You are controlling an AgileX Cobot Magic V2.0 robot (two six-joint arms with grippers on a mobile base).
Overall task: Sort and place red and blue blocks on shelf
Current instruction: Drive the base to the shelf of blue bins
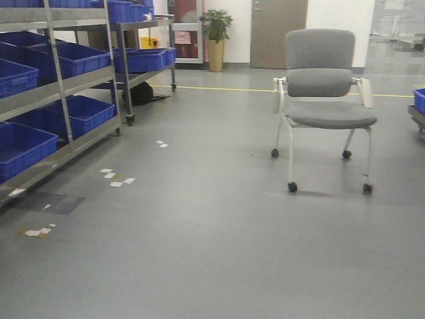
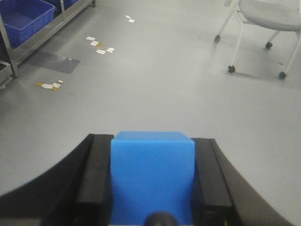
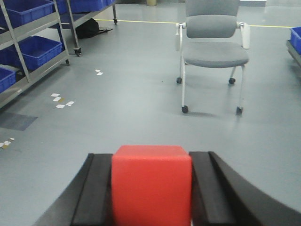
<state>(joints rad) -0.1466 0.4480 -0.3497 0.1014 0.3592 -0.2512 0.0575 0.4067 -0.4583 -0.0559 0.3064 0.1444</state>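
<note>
- Blue block (image 2: 153,176): plain bright-blue cube, pinched between the black left jaws, one jaw flat against each side face. It is carried over the floor, not on any tier.
- Red block (image 3: 151,183): plain red cube, pinched the same way between the black right jaws, also over the floor.
- Floor (image 1: 219,219): smooth grey sheet with a dull sheen and light scuffing, taking up most of every view.
- Paper scraps (image 1: 116,178): small white pieces scattered in loose clusters on the floor, just in front of the shelf.
- Dark patch (image 1: 56,203): a darker grey rectangle lying flat on the floor at the foot of the shelf.
- Shelf (image 1: 86,78): multi-tier brushed-steel rack along the left side, with sloping tiers. It is well apart from both blocks.
- Blue bins (image 1: 73,58): large open plastic bins, sitting side by side on the shelf tiers.
- Second rack (image 1: 143,25): a steel rack on castors, standing further back, also loaded with blue bins. A black bag (image 1: 141,93) lies beneath it.
- Office chair (image 1: 325,93): grey upholstery, pale frame and armrests, on castors, standing alone on the floor at right.
- Yellow line (image 1: 219,88): thin floor marking running across the room behind the chair.
- Potted plant (image 1: 216,40): green foliage in a tall tan pot against the back wall.
- Door (image 1: 279,33): brown-grey and closed, to the right of the plant.
</note>
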